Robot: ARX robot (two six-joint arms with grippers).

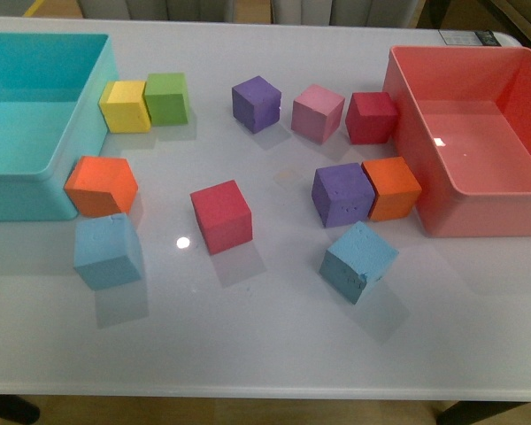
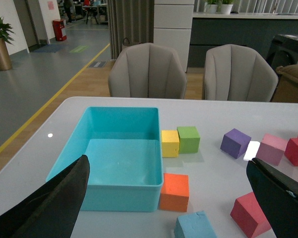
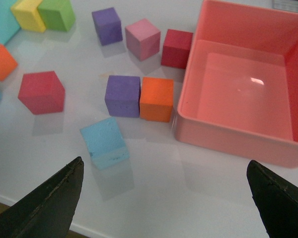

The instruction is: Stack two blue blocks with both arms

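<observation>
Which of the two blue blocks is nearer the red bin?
The darker blue block, just in front of the purple cube and orange cube beside the red bin. The paler blue block sits by the turquoise bin.

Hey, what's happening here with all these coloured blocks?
Nothing is being handled yet. The job is to stack two blue blocks, and they lie apart on the white table: the left blue block near the turquoise bin, the right blue block near the red bin. The left gripper and the right gripper both hang open above the table, holding nothing.
</observation>
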